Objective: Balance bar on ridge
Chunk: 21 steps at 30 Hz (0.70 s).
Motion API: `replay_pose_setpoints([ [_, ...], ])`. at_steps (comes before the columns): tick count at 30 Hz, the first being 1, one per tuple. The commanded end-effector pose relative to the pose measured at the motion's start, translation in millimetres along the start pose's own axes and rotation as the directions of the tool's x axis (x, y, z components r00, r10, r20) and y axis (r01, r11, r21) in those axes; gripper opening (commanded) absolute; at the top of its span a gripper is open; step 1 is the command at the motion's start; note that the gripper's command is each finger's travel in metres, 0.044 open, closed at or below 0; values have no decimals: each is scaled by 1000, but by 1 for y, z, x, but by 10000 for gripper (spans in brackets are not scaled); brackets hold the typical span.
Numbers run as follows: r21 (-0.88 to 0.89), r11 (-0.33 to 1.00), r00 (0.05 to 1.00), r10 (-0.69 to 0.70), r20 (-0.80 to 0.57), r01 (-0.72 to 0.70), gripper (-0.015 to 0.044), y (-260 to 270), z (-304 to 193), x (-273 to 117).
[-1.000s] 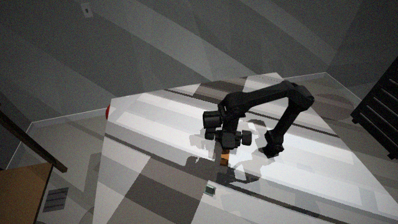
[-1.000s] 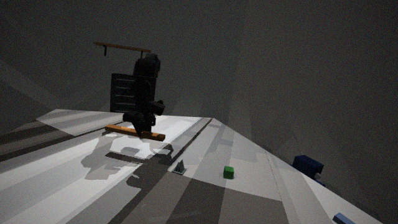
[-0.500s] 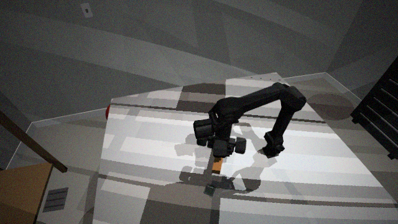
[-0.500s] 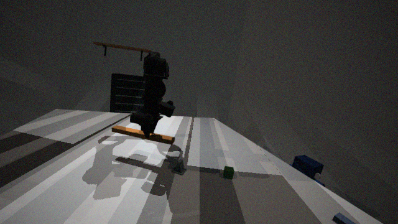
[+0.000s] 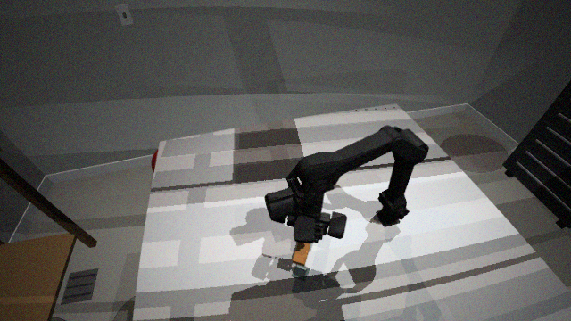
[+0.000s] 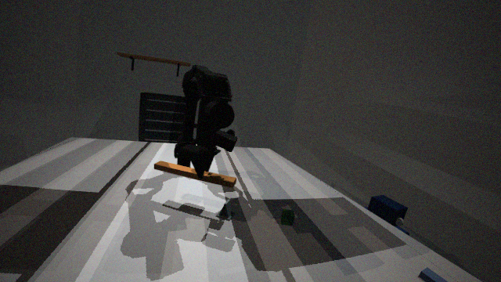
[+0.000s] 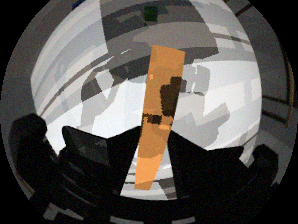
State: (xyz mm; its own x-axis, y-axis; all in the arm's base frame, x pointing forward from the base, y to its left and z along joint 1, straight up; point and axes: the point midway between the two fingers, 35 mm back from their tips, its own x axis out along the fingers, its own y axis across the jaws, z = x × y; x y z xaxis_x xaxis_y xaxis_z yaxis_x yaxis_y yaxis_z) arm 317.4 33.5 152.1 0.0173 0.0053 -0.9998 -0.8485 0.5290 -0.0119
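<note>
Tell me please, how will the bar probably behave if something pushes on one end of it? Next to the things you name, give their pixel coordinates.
The bar [image 5: 301, 254] [image 6: 174, 168] [image 7: 162, 70] looks stiff: it runs straight, with no visible sag at its ends. It would probably pivot in the gripper [image 6: 200, 175] [image 7: 156, 135] rather than bend, since the fingers hold only its middle part. Its flat faces suggest it is unlikely to roll.

So on the table I'm counting one orange bar, one ridge, one green block and one blue block. Plus one arm, and that arm has one gripper.
</note>
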Motion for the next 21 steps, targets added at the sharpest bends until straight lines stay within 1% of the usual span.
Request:
replay_pose_setpoints([
  [1, 18, 1000, 1000, -10, 5, 10, 0, -3, 17, -3],
  [21, 92, 996, 1000, -9, 11, 8, 0, 2, 93, 3],
])
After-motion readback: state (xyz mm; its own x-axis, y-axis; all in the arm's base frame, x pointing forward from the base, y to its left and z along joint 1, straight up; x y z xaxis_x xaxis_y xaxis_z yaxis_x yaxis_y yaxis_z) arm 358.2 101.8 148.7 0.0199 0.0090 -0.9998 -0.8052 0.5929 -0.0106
